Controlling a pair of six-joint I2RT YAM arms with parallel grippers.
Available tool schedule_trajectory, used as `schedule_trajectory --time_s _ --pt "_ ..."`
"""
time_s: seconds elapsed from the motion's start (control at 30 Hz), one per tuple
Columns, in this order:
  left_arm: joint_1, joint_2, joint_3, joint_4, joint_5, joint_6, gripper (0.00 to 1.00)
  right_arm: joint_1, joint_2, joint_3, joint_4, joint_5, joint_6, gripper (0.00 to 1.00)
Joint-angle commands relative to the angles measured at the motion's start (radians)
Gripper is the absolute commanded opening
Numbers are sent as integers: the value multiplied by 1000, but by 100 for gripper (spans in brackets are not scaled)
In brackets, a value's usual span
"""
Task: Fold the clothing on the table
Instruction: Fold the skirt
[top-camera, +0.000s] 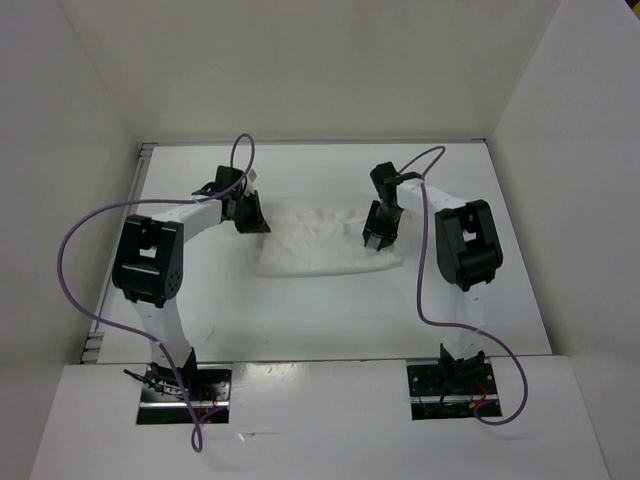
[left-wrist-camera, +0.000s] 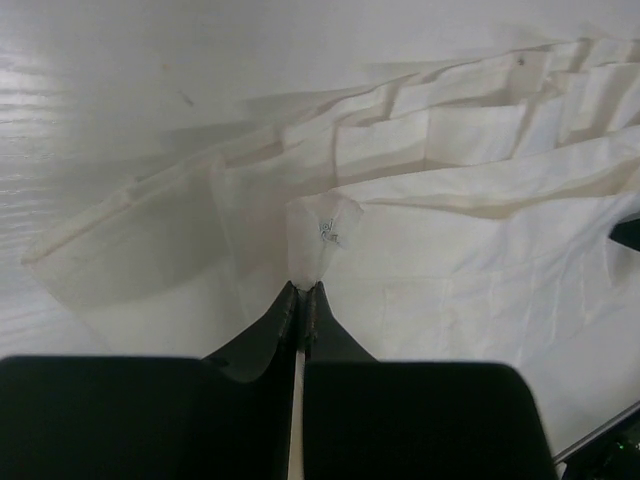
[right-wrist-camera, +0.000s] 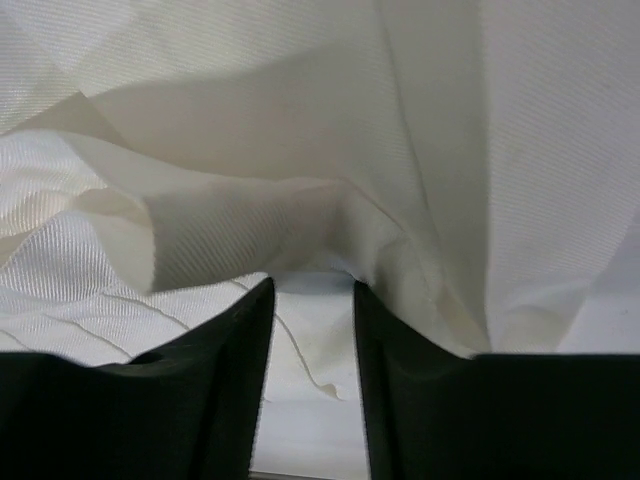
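From above, the clothing (top-camera: 320, 243) lies rumpled in the middle of the table (top-camera: 300, 315), between the two arms. The left gripper (top-camera: 250, 216) sits at its far left corner and the right gripper (top-camera: 379, 238) is on its right part. A purple cable (top-camera: 68, 250) loops out past each arm, clear of the cloth.

In the left wrist view, the fingers are pinched tight together on a small tab of the fabric that stands up from the tips. Pleated folds spread beyond, and bare tabletop lies to the left (a dark shape at the right edge is too cropped to name).

In the right wrist view, the jaws stand apart with a gap between them. Draped folds crowd the tips and block everything beyond, and nothing looks clamped.
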Motion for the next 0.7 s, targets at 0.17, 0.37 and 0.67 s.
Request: schedule_trajectory --time_s 0.17,0.37,0.67 --pt "11 68 10 -43 -115 -37 0 -63 -201 -20 22 77 -23 70" --pt "11 78 10 -43 -124 -37 0 -138 -198 -102 36 31 -78 73" --pt "11 69 10 -52 -142 -37 0 -267 -124 -235 244 -323 -110 90"
